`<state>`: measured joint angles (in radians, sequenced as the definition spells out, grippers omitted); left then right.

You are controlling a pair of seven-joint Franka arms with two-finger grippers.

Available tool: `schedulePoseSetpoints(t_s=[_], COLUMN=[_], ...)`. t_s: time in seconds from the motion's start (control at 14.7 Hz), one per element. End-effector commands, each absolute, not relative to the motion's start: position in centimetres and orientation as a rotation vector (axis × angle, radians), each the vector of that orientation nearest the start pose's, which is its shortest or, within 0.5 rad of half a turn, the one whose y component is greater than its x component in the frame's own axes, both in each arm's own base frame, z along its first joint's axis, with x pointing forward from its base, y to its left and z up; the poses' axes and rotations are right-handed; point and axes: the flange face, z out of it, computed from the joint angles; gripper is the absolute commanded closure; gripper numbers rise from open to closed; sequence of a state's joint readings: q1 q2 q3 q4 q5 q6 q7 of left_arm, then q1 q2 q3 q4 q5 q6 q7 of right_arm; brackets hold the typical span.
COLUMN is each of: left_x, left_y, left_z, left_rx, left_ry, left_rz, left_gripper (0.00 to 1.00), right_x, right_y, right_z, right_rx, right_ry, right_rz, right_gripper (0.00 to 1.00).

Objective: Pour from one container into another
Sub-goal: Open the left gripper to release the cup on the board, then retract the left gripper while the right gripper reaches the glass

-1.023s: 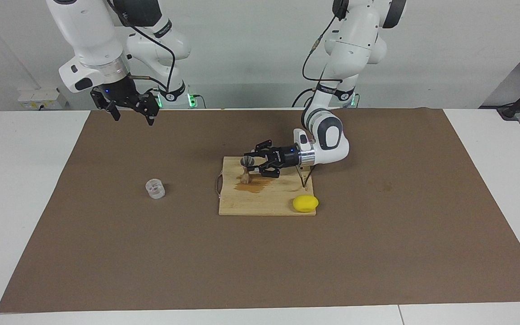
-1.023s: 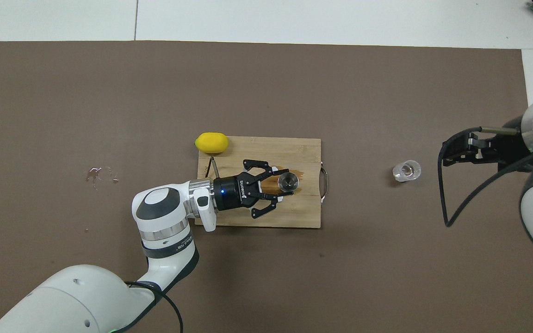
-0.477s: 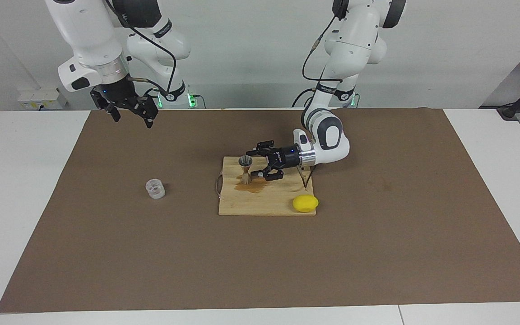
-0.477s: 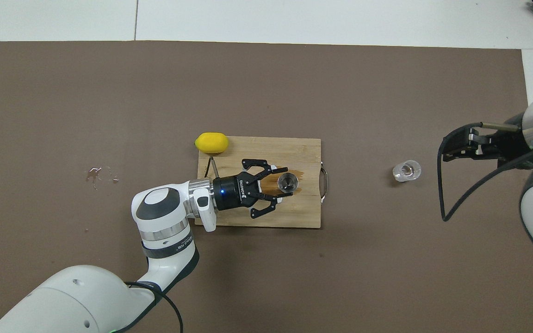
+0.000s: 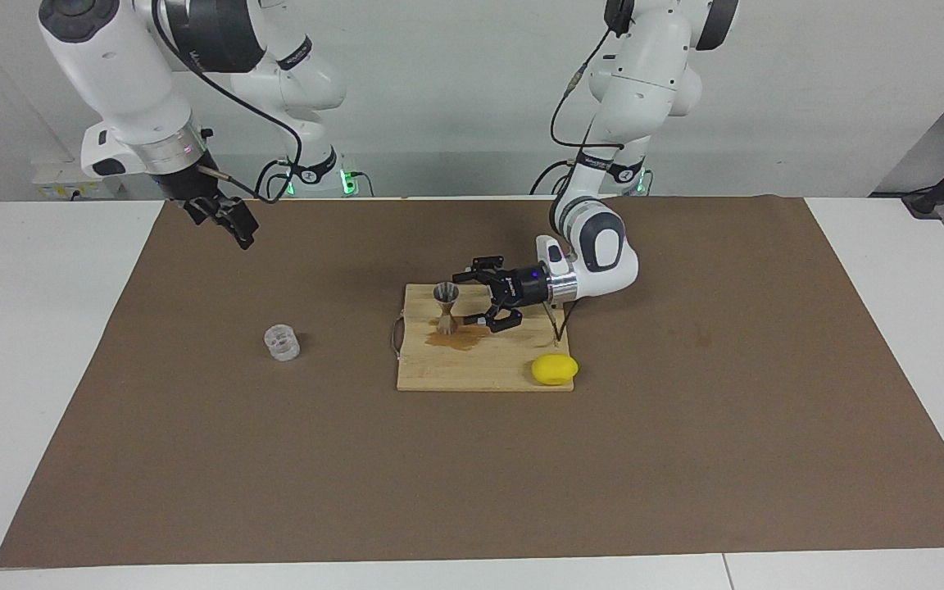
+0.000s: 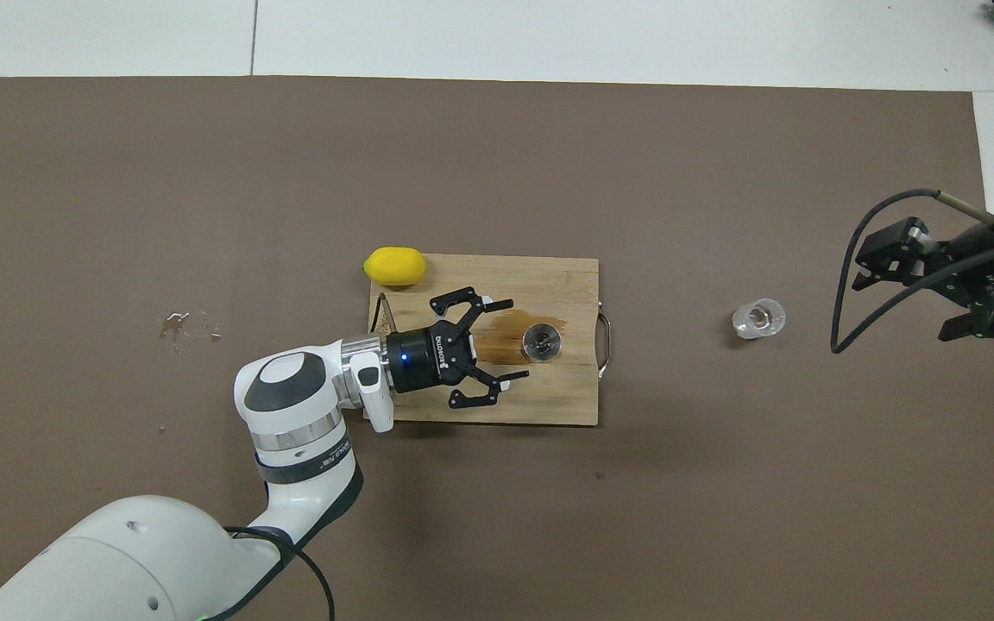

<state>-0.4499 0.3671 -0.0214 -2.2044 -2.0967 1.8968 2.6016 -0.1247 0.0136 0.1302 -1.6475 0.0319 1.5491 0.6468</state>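
Note:
The clear glass tumbler (image 5: pixel 282 342) (image 6: pixel 758 318) stands on the brown mat toward the right arm's end, with nothing touching it. The silvery hourglass jigger (image 5: pixel 445 307) (image 6: pixel 540 341) stands upright on the wooden cutting board (image 5: pixel 480 373) (image 6: pixel 566 405). My left gripper (image 5: pixel 474 295) (image 6: pixel 514 340) lies level, low over the board beside the jigger. It is open and a small gap separates its fingertips from the jigger. My right gripper (image 5: pixel 234 228) (image 6: pixel 904 304) hangs open and empty high over the mat's edge at the right arm's end.
A brown wet stain (image 5: pixel 456 338) (image 6: pixel 510 323) spreads on the board at the jigger's foot. A yellow lemon (image 5: pixel 554 369) (image 6: pixel 393 266) rests at the board's corner. A thin dark cable loops from the left wrist. Small wet spots (image 6: pixel 186 326) mark the mat.
The left gripper has opened off the jigger and drawn back a little, leaving it standing. The right gripper has swung outward toward the mat's edge and turned.

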Motion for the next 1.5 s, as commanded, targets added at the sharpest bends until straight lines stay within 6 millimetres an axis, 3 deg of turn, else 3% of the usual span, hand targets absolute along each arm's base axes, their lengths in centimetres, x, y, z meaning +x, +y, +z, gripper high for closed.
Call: schedulePoseSetpoints(t_s=[0.0,0.27,0.48,0.61,0.95,1.09,1.23,1.43], left_x=[46.6,47.8,48.4,49.0,50.8,51.3,51.8,52.2], left_y=[-27.7,-22.2,-18.9,-16.0,-6.7,-2.3,1.2,5.3], left_z=[25.5,26.7,27.0,27.1,29.1,30.4,31.9,34.2], left_rx=[1.347,1.321,1.284,1.278,1.212,1.202,1.191,1.200], left_ry=[-1.149,-1.253,-1.306,-1.364,-1.549,-1.617,-1.671,-1.758], left_rz=[1.282,1.272,1.251,1.219,1.061,0.991,0.926,0.820], left_gripper=[0.00,0.00,0.00,0.00,0.00,0.00,0.00,0.00], right_x=[55.7,56.3,57.1,57.4,57.9,58.0,58.3,58.7], right_y=[-2.4,-5.9,-9.2,-10.2,-13.7,-13.7,-13.4,-14.0], right_z=[54.9,51.1,47.0,44.9,40.6,39.5,37.2,34.1], right_rx=[-2.815,-2.586,-2.417,-2.330,-2.148,-2.073,-2.046,-1.958], right_ry=[1.164,1.350,1.461,1.517,1.650,1.703,1.722,1.728], right_rz=[0.247,0.409,0.541,0.613,0.691,0.689,0.713,0.780], right_gripper=[0.02,0.04,0.05,0.05,0.05,0.05,0.04,0.03])
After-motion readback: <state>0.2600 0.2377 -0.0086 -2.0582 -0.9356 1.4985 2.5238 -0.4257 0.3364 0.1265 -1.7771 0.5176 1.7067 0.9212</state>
